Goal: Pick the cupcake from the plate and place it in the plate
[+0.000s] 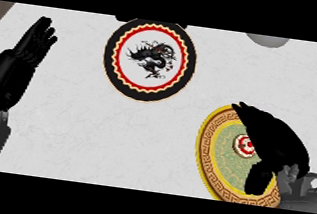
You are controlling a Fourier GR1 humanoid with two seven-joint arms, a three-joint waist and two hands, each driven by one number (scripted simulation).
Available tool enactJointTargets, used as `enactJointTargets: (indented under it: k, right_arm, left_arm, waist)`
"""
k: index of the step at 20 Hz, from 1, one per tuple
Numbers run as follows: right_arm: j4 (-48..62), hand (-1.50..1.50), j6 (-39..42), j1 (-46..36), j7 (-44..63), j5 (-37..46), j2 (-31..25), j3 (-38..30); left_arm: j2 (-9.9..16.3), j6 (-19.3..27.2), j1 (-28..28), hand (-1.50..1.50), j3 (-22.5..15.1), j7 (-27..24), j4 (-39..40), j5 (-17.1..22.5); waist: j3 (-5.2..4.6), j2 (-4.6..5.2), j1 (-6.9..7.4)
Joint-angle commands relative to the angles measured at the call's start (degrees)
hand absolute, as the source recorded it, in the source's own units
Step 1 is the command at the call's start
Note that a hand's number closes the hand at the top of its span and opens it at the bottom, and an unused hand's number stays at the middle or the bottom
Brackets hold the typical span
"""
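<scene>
A cupcake (245, 144) with a red and white swirled top sits on a green plate with a gold patterned rim (206, 150) at the lower right. My right hand (280, 142) hangs over that plate's right half, fingers stretched toward the far rim and thumb low near the front rim. The cupcake shows just left of the palm, and the fingers are not curled round it. The hand hides much of the plate's right side. A black-rimmed plate with a red ring and a dragon picture (113, 55) lies at the upper middle. My left hand (32, 44) rests open at the far left, fingers up.
A pale rounded object (268, 40) shows at the top right edge, and a small dark shape (124, 19) sits just behind the dragon plate. Brown wood shows at the counter's upper corners. White marble counter lies between the two plates.
</scene>
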Motion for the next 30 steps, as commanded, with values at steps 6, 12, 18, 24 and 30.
enactJointTargets:
  k: [6, 12, 18, 24, 30]
  right_arm:
    - [10.2, -1.5, -1.1, 3.5, -10.7, 8.3, 3.2, -1.0]
    - [13.2, -1.5, -1.2, 6.0, -13.9, 13.3, 4.0, -2.8]
    - [21.5, 1.5, -7.2, 2.7, -20.4, 16.9, 8.1, -3.6]
    - [24.3, 1.5, -23.2, 2.8, -28.5, 25.3, 5.6, -4.2]
    - [45.0, 1.5, -31.4, -7.0, -41.8, 19.8, -4.9, -21.2]
  left_arm:
    - [-1.8, -3.7, -3.6, 0.0, 3.6, 0.1, 3.8, -1.0]
    - [-4.6, -2.3, 1.9, 0.0, 3.0, 1.2, -2.9, -4.5]
    - [-4.4, -3.9, -0.7, 0.0, 4.1, 3.0, -2.3, -4.7]
    - [-4.5, -4.3, -0.4, 0.0, 4.6, 2.9, -2.2, -4.8]
    - [-4.9, -5.0, -3.2, 0.0, 3.9, 2.9, -0.1, -4.4]
  waist:
    - [0.0, 0.07, -0.17]
    - [0.01, -0.02, 0.03]
    - [0.02, 0.04, 0.14]
    - [0.05, 0.06, 0.24]
    - [0.29, 1.28, 1.83]
